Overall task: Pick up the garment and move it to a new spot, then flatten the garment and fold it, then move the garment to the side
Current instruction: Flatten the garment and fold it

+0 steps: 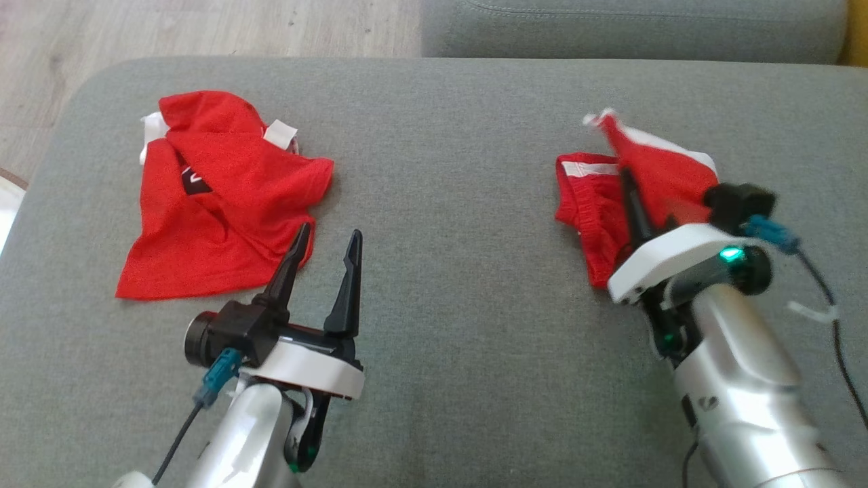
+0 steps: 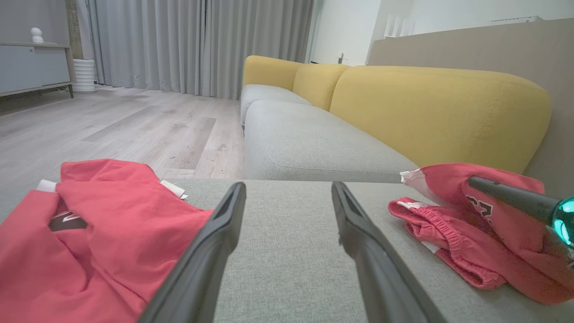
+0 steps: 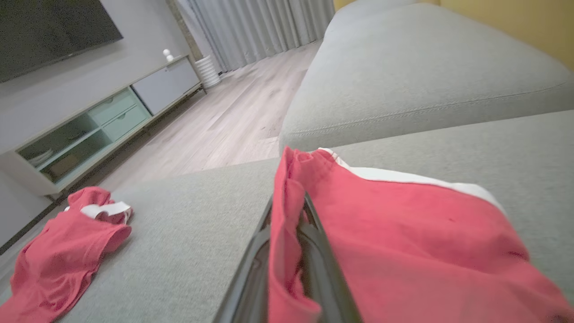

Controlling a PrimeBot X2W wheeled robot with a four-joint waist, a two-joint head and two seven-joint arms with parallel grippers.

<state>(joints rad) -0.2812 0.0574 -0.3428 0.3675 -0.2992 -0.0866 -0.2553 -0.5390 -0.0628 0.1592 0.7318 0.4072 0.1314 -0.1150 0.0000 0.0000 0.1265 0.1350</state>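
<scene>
The head view is lit evenly and softly, with only faint shadows cast on the grey cushion (image 1: 461, 203) beneath the left gripper (image 1: 330, 232). Glare washes out detail on the silver right forearm (image 1: 739, 393), and the lifted white corner of the red shorts (image 1: 590, 203) is smeared by motion blur. In both wrist views the reds are rendered paler, towards pink. In the left wrist view the fingers (image 2: 202, 260) are out of focus near the lens, and a green light (image 2: 564, 217) blooms at the right edge. In the right wrist view the nearest cloth is soft and the room is shown tilted.
</scene>
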